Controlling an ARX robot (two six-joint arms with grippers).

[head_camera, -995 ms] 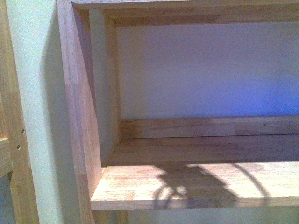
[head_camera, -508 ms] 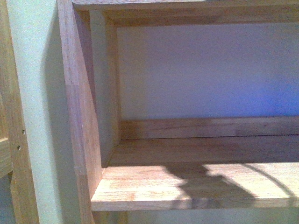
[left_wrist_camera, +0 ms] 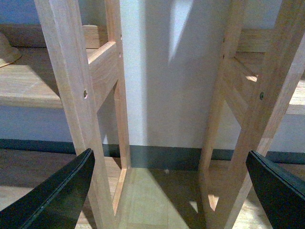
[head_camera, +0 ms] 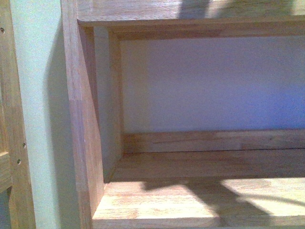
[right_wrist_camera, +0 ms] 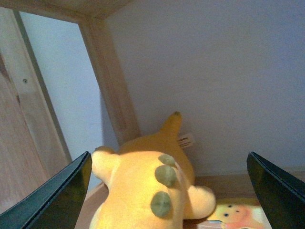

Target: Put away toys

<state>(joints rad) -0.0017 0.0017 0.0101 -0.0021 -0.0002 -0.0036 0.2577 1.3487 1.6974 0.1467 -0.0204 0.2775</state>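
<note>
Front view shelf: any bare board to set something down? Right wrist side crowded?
The wooden shelf shows bare board from the left side panel across to the picture's right edge. The right wrist view is crowded: the plush toy fills the corner there.

In the front view the wooden shelf [head_camera: 200, 202] sits lower in frame than a second ago, and more of the upper board [head_camera: 143, 12] shows. The shadow [head_camera: 214, 198] across the shelf is now flatter and further right.
</note>
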